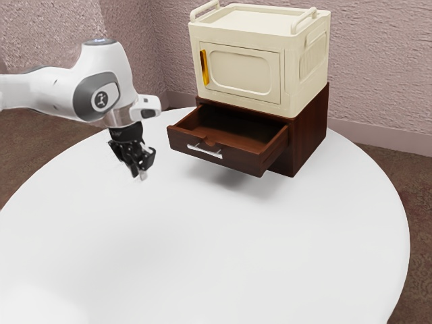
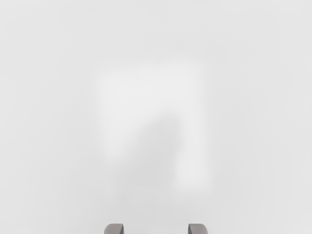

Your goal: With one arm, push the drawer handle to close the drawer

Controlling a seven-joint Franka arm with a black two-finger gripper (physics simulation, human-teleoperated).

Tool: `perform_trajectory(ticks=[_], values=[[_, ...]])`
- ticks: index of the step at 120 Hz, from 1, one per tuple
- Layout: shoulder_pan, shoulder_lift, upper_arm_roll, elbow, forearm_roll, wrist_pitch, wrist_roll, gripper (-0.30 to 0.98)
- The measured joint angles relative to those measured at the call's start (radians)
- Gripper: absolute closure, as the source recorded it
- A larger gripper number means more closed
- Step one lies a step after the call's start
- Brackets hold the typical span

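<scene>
Tool (image 1: 140, 174) open, fingers parted; in the wrist view the two grey fingertips (image 2: 114, 229) stand apart at the lower edge, white desk (image 2: 156, 29) surface seen between and past them. Tool points down, up off the desk, black body tilted a bit in the exterior view. Soft grey shadow (image 2: 153, 151) and a paler patch (image 2: 151, 85) on the desk beyond the fingertips.

Right above the tool: white arm (image 1: 102, 88) with grey joint covers, coming in from the exterior view's left.

Next out, toward the exterior view's right of the tool: silver handle (image 1: 204, 150) on the drawer front — apart from the tool, near it, not touching. Drawer (image 1: 229, 135) is open, slid well out of its cabinet, reddish-brown inside, small notch in the front's top edge above the handle. Front faces the tool's side of the desk. Dark shadow under the drawer on the desk.

Behind the drawer, farther from the tool: dark brown cabinet (image 1: 310, 135), standing on the desk. On top of it, higher than the tool: cream box (image 1: 304, 74), closed front door (image 1: 243, 71), yellow handle (image 1: 205, 67) upright on the door edge nearer the tool, two rails (image 1: 304, 20) on top.

Farthest out — pinkish textured walls (image 1: 378, 61), brown floor (image 1: 405, 175) around the round desk.
</scene>
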Motion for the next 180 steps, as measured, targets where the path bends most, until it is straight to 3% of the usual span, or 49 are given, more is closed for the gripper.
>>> perform_trajectory(ticks=[65,180], values=[[0.004,0.204,-0.037,0.209,-0.018,0.003,0.062,0.70],[0.068,0.621,-0.163,0.709,0.016,0.022,0.141,0.72]])
